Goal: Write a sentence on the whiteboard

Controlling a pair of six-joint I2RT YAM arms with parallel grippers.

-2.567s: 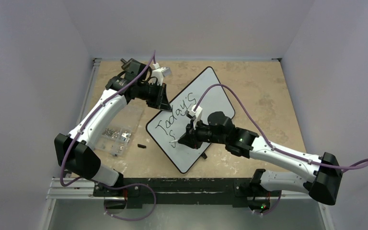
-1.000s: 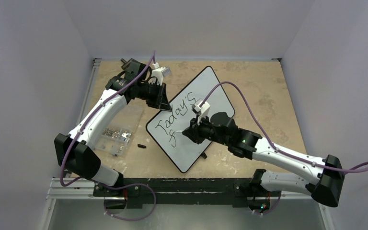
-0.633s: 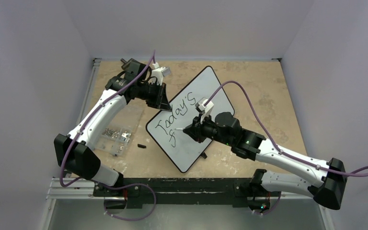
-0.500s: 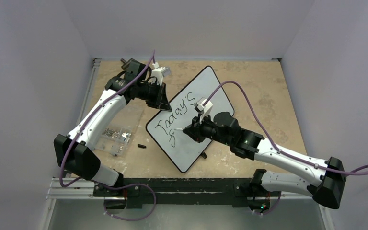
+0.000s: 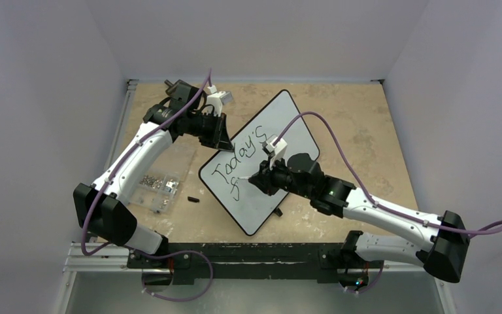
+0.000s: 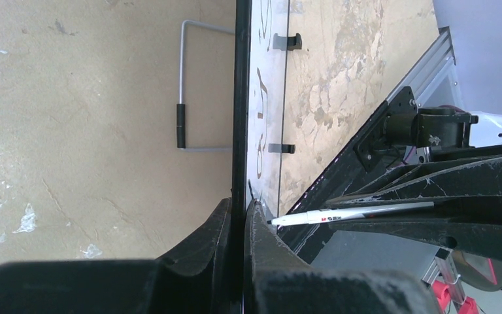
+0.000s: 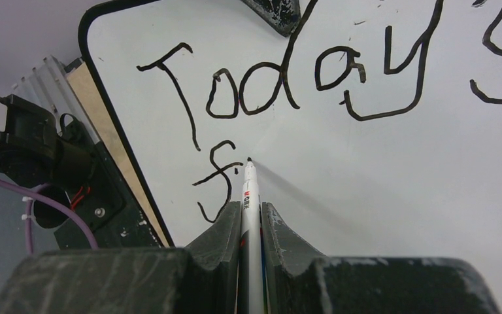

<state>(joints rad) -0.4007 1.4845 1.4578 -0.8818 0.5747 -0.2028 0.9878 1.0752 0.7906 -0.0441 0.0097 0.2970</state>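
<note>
Soft even light, faint shadow on whiteboard [image 7: 399, 196], foreground seemingly blurred.

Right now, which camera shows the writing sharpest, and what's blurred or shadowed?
Right wrist view: the sentence is sharp, the marker casts a faint shadow on the whiteboard, the right gripper is soft. Left wrist view: board edge-on, lettering squashed, left gripper dark, blurred. Top external view: evenly lit, lettering small.

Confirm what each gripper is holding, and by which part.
Left gripper clamps the whiteboard by its black-rimmed edge. Right gripper holds a marker by its barrel, tip end free.
</note>
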